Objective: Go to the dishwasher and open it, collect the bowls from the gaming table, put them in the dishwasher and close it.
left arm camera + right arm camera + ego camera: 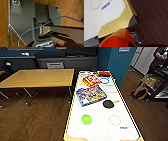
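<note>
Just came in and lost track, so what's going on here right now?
The robot stands at the near end of a white game table. On it lie a green bowl, a black bowl and a colourful game box. The right wrist view shows an orange bowl close to the camera, beside the table's yellow corner. A person stands at the far right.

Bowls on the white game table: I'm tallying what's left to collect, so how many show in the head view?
2: a green bowl near the table's close end, and a black bowl toward mid-table by the right edge. Others may hide among the far-end clutter.
</note>
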Motion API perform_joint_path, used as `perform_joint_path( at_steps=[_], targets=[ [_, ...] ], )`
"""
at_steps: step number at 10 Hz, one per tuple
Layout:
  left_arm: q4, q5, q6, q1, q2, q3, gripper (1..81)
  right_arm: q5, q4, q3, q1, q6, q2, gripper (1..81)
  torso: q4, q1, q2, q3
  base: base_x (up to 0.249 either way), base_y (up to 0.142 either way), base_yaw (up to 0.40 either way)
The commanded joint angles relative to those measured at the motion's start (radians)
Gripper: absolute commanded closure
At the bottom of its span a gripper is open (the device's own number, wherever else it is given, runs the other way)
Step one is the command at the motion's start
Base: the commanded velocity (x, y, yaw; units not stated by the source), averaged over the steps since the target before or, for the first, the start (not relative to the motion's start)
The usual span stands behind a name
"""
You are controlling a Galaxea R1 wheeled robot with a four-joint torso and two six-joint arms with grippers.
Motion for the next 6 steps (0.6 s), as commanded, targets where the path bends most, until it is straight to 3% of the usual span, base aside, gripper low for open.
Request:
perform_joint_path(
  at_steps=[1,3,6],
  targets=[
    [-0.005,0.033,-0.030,-0.065,-0.270,0.302,1.0,0.459,-0.105,-0.205,-0.495,-0.022,0.187,81.1,0.000,0.000,0.000,0.000,0.000,0.000,0.000],
    [-0.005,0.033,-0.058,-0.121,-0.399,0.442,1.0,0.498,-0.145,-0.326,-0.569,-0.022,0.327,81.1,0.000,0.000,0.000,0.000,0.000,0.000,0.000],
    [-0.005,0.034,-0.110,-0.216,-0.545,0.565,1.0,0.535,-0.217,-0.414,-0.637,-0.020,0.472,81.1,0.000,0.000,0.000,0.000,0.000,0.000,0.000]
  ],
)
